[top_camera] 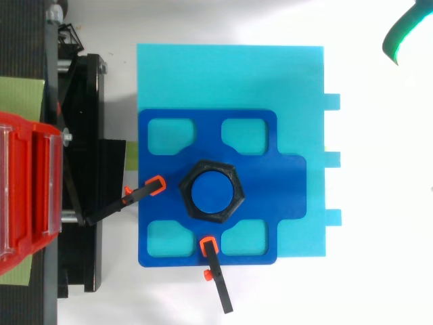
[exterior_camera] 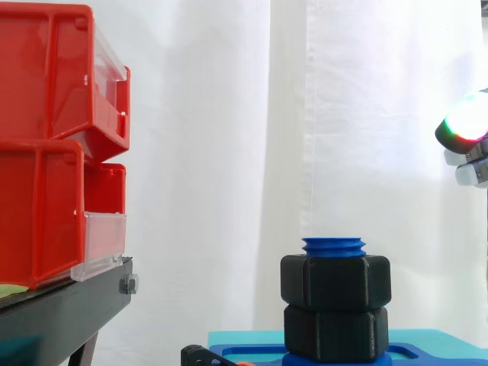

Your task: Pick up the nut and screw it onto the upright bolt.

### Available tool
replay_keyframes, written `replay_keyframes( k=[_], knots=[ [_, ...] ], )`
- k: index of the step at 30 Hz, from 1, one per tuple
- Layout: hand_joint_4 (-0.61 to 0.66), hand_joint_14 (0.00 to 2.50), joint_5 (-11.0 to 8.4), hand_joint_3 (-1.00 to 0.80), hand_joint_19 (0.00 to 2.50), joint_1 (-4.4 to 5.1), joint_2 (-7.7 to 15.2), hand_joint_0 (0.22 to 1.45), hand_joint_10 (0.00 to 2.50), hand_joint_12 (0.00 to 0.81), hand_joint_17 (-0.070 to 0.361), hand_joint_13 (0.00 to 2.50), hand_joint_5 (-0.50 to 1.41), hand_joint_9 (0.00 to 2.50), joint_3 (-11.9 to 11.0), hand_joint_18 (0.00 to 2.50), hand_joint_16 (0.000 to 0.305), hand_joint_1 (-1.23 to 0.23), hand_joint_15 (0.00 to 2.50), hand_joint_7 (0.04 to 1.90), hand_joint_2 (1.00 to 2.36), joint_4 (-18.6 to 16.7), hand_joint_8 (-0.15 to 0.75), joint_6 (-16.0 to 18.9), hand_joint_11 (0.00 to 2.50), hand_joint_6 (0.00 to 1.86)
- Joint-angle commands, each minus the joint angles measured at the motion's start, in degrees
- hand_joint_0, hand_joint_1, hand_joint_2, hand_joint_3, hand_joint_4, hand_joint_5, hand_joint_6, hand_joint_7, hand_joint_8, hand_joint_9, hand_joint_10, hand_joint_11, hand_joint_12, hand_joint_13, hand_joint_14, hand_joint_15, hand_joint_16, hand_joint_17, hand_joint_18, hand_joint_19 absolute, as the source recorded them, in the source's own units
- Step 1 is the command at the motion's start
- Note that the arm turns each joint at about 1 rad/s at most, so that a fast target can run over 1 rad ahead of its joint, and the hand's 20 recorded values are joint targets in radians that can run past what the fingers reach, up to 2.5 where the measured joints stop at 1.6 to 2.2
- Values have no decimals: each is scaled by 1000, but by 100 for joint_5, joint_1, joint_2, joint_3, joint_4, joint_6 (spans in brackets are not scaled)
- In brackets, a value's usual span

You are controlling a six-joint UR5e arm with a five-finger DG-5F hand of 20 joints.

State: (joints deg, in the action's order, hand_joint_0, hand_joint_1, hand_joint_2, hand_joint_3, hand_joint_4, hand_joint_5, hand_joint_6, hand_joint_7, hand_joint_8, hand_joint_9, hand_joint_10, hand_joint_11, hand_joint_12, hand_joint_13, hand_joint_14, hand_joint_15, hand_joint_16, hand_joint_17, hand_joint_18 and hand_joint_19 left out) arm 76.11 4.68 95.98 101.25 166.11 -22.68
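The blue plastic upright bolt [exterior_camera: 334,246] stands nearest, at the centre of the dark blue recessed fixture plate [top_camera: 287,189], which lies on a light cyan base plate [top_camera: 230,74]. Its thread crest shows above a black hexagonal plastic nut [exterior_camera: 335,280]. That nut sits squarely on a second black hexagonal body [exterior_camera: 335,332] at the bolt's foot; whether the lower one is another nut or part of the bolt cannot be told. Two black clamps with orange tips [top_camera: 154,185] bear on the fixture plate near its left and front edges. Red plastic bins [exterior_camera: 53,137] stand on a black stand [exterior_camera: 69,305] beyond the base plate's left edge. The robot hand [exterior_camera: 467,126] hangs high past the right edge, well apart from the bolt; whether it is spread or closed cannot be told, and nothing is seen in it. Judgement: the nut appears already threaded on, and no loose nut lies on either plate, so the screwing step looks finished or nearly so. Any further tightening calls for a descent over the bolt top, a grasp on the nut's flats and turns about the upright axis.
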Motion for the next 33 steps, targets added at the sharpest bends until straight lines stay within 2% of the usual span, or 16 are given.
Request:
replay_keyframes(
  k=[1,10,12,16,19,22,33],
  knots=[
    [49,0,0,-500,0,-2,0,470,0,342,97,89,-237,148,0,0,43,-212,0,661,1000,0,192,0,0,502],
    [54,0,0,-500,0,7,0,474,0,341,96,86,-237,133,0,0,43,-218,0,718,1000,0,186,0,0,502],
    [49,0,0,-500,0,-2,0,475,0,340,96,87,-234,139,0,0,43,-226,0,659,1000,0,186,0,0,501],
    [50,0,0,-500,0,-2,0,477,0,339,95,86,-235,136,0,0,42,-225,0,714,1000,0,185,0,0,502],
    [44,0,0,-500,0,7,0,477,0,338,96,88,-234,137,0,0,43,-228,0,657,1000,0,185,0,0,501],
    [47,0,0,-500,0,7,0,479,0,336,95,90,-235,133,0,0,42,-229,0,711,1000,0,182,0,0,502],
    [31,0,0,-500,0,-2,0,484,0,330,93,105,-231,147,0,0,41,-233,0,637,1000,0,180,0,0,501]
  ],
)
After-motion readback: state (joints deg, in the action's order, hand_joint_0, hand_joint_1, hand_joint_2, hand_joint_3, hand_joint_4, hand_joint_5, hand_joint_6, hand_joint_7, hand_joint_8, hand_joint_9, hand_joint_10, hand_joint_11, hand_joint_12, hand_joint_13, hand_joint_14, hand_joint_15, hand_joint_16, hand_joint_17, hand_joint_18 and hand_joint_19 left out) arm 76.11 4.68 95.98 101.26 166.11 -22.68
